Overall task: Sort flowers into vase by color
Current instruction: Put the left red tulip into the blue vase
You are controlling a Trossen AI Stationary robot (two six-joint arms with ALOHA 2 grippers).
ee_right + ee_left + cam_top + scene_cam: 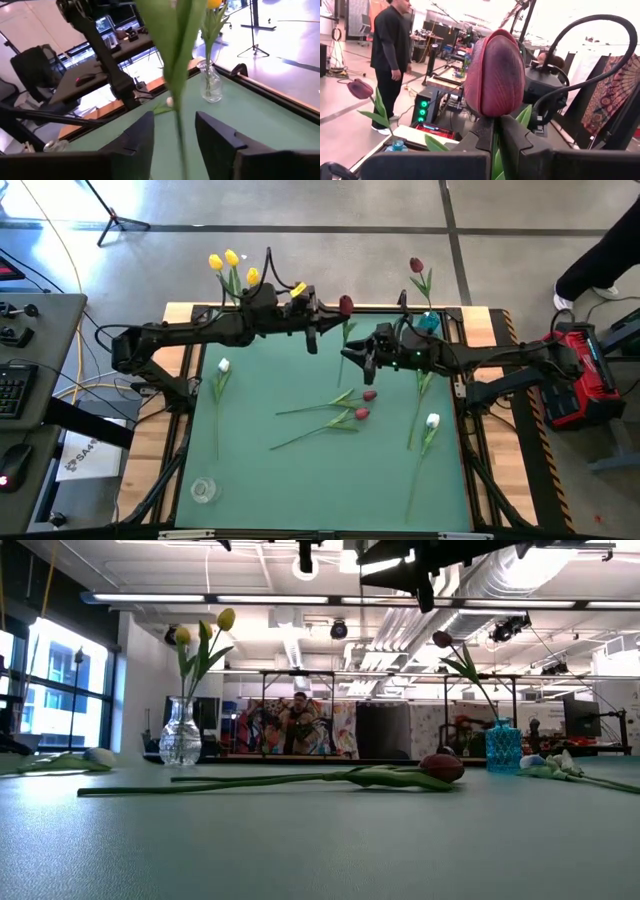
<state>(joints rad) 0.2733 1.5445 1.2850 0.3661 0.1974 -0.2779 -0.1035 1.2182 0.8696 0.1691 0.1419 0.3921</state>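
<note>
My left gripper [330, 316] [495, 125] is raised over the table's far middle, shut on a dark red tulip [346, 305] [495, 72]. My right gripper [354, 356] [175, 127] is open beside it, and the tulip's green stem [175, 75] passes between its fingers without visibly touching them. A clear vase [236, 292] [181, 735] at the far left holds yellow tulips [215, 625]. A blue vase [429, 321] [503, 745] at the far right holds one red tulip [416, 266] [441, 639]. Two red tulips [361, 414] [441, 767] and three white ones [222, 366] [432, 420] lie flat on the mat. My left gripper pinches the dark red tulip between its two fingers [480, 135] on the stem just under the head [495, 120]. The fingers come roughly level from the table's left and lie across the stem. The tulip is lifted clear, with its head above the fingers and its stem hanging below.
A small clear glass [203, 490] stands near the mat's near left corner. The green mat [300, 470] is bare toward the near edge. A person [392, 45] stands beyond the table's right side, and a red case [575, 375] sits off its right edge.
</note>
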